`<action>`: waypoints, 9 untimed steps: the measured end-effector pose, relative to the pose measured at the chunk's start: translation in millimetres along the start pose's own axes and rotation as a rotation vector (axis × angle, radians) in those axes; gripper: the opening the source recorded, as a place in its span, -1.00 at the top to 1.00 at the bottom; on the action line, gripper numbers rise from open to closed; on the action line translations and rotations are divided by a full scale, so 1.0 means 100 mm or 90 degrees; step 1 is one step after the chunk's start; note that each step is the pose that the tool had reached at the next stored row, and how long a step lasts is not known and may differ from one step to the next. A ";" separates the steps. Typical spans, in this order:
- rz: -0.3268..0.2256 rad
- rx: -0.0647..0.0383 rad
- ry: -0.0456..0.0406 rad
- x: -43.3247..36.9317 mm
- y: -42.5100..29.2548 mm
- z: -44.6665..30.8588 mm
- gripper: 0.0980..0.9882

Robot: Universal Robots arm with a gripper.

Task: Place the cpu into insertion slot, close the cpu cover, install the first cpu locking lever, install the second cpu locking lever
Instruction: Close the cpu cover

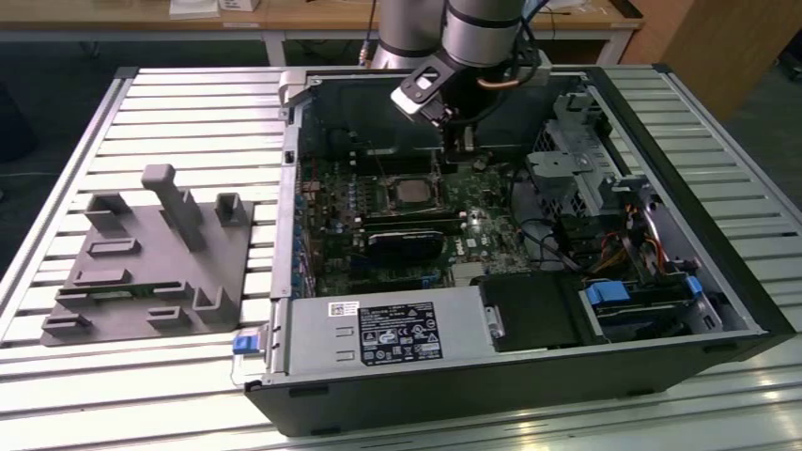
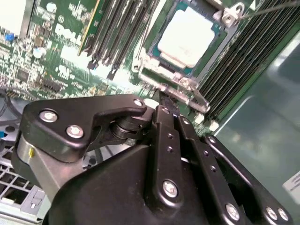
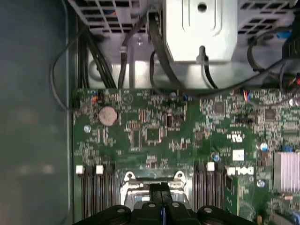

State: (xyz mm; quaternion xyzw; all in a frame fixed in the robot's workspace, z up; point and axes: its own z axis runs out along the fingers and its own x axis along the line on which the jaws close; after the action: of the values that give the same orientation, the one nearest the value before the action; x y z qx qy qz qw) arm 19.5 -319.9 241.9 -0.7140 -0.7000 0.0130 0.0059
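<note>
**Slatted bench, open computer case, gripper at the socket**

Silvery slatted table (image 1: 188, 103) fills the exterior view, with wooden desks along the top edge of the frame. A grey moulded fixture (image 1: 150, 272) lies at the exterior view's left. An open computer case (image 1: 701, 235) takes up the centre and right, its green motherboard (image 1: 338, 244) exposed. The arm (image 1: 483, 28) comes down from the upper middle of the frame. Its gripper (image 1: 461, 141) hangs inside the case, just above and to the exterior view's right of the insertion slot (image 1: 408, 191). A black card (image 1: 408, 246) stands just below the slot, and a power supply (image 1: 389, 334) sits along the lower middle.

In the second wrist view the cpu (image 2: 187, 40) lies flat in the slot, pale face up, inside the silvery rim (image 2: 145, 63). The gripper's black fingers (image 2: 165, 123) are pressed together, and their tips reach the rim's near edge. Long black memory slots (image 2: 122, 33) run beside the socket.

In the first wrist view the fingers (image 3: 155, 188) meet along a thin seam over the socket's edge. A round coin cell (image 3: 107, 115) sits on the board, and black cables (image 3: 159, 61) run beyond it.
</note>
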 end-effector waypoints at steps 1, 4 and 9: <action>0.000 -0.001 0.0001 -0.001 -0.024 0.001 0.98; 0.000 -0.003 0.0002 -0.002 -0.085 0.002 0.98; 0.000 -0.015 0.0006 -0.005 -0.168 0.012 0.98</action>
State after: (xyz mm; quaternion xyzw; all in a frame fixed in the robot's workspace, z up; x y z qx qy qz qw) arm 2.7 -320.1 241.2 -0.7141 -0.7000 0.0044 -0.0022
